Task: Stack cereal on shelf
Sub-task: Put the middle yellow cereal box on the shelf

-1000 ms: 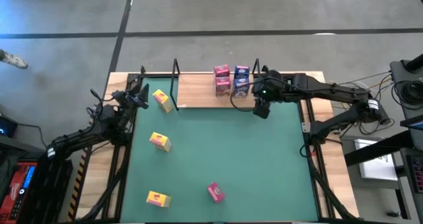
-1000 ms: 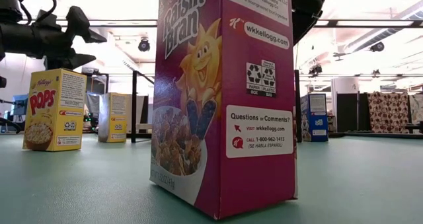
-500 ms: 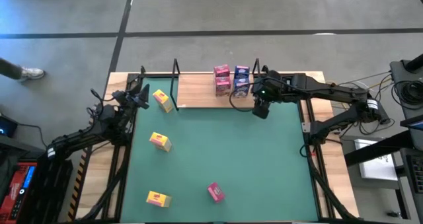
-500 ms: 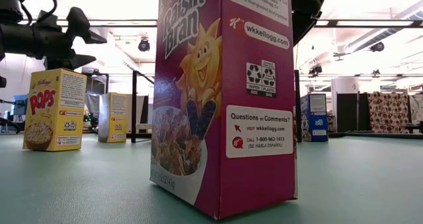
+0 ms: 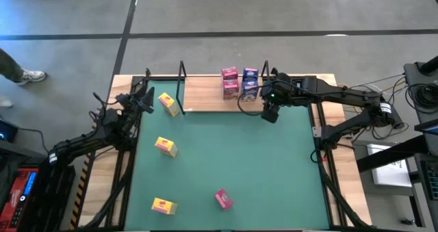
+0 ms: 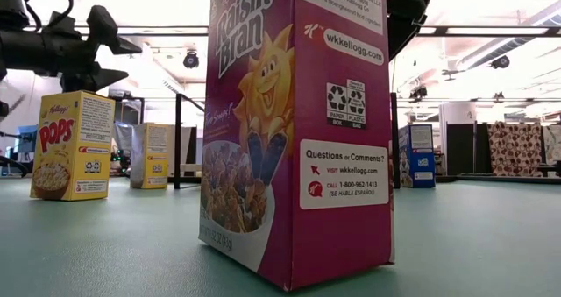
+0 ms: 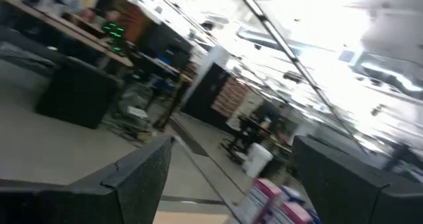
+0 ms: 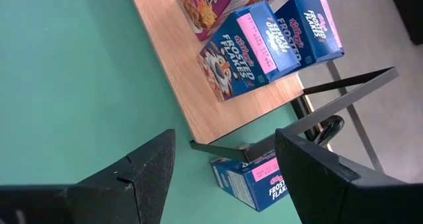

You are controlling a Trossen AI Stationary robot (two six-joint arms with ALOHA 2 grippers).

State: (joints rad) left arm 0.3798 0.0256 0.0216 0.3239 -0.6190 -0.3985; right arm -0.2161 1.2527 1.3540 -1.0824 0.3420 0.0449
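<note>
green table (image 5: 260, 170) bears wooden shelf (image 5: 205, 92) and scattered cereal boxes (image 5: 165, 146).

We read "Raisin Bran", "wkkellogg.com", "Questions or Comments?" and "1-800-962-1413" on the magenta box (image 6: 298, 130); "Pops" on a yellow box (image 6: 72, 145); "Frosted Flakes" on 3 blue boxes (image 8: 248, 52).

My two arms are dark, jointed tubes with black cables looped along them; the right arm (image 5: 328, 94) shows a small green light near its wrist.
</note>
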